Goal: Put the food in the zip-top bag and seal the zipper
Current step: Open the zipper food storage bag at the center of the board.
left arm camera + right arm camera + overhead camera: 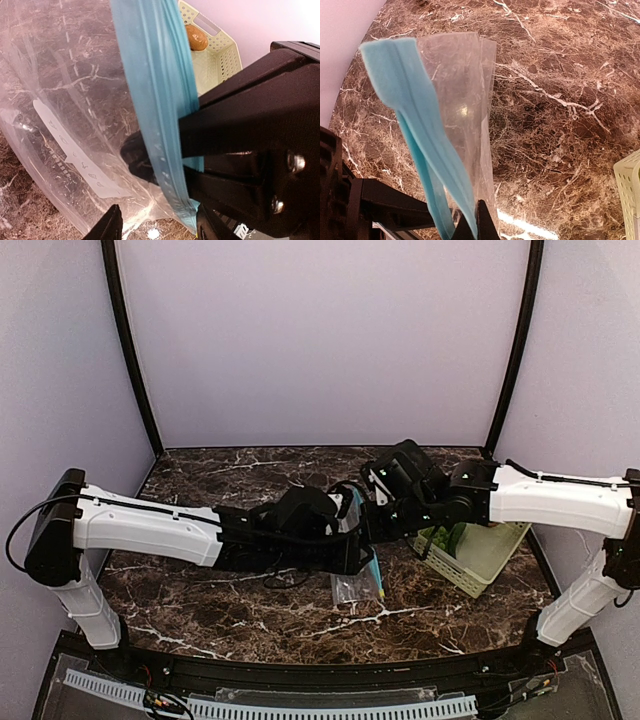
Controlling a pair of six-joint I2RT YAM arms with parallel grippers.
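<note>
Overhead, green vegetable (446,537) in basket (487,556) — left-wrist view, potato (196,38), zipper (155,100).

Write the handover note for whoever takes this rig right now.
The left end effector is open, fingers apart with the film of the zip-top bag between them, not clamped.
The right end effector is shut on the zipper, holding the bag by that strip.
Food: the green vegetable and the brown oval both lie in the pale green basket on the right.
Done: bag gripped by its strip.
Left: part the mouth, put both items in, seal the zipper.
</note>
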